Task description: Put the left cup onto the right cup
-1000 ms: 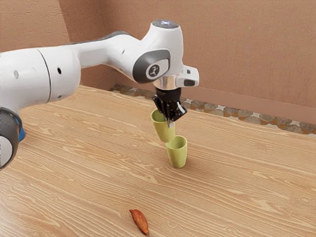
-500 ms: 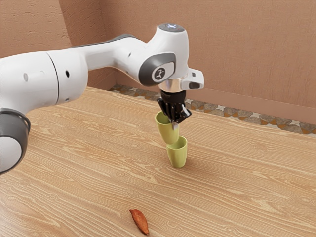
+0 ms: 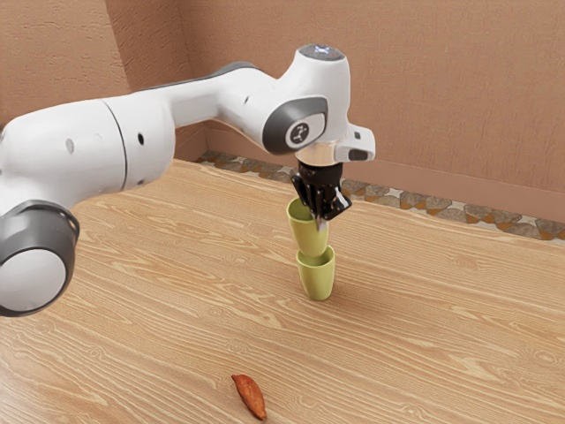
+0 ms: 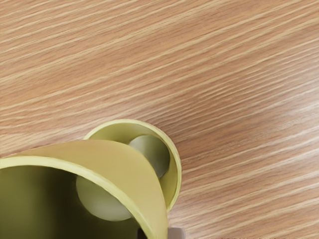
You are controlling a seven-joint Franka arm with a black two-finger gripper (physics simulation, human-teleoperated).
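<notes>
Two olive-green cups are in play. One cup point(image 3: 305, 230) hangs in the air, pinched at its rim by my black gripper point(image 3: 320, 215), which is shut on it. The other cup point(image 3: 316, 273) stands upright on the wooden table directly under it; the held cup's base sits at or just inside its mouth. In the wrist view the held cup point(image 4: 89, 189) looms large under my hand, and the standing cup's rim point(image 4: 167, 154) and pale inner bottom peek out past it.
A small orange-brown object point(image 3: 250, 396) lies on the table point(image 3: 441, 336) near the front edge. A strip of pebbles point(image 3: 441, 205) runs along the base of the brown back wall.
My gripper carried the held cup toward the exterior view's right, from beside the standing cup to directly over its mouth.
</notes>
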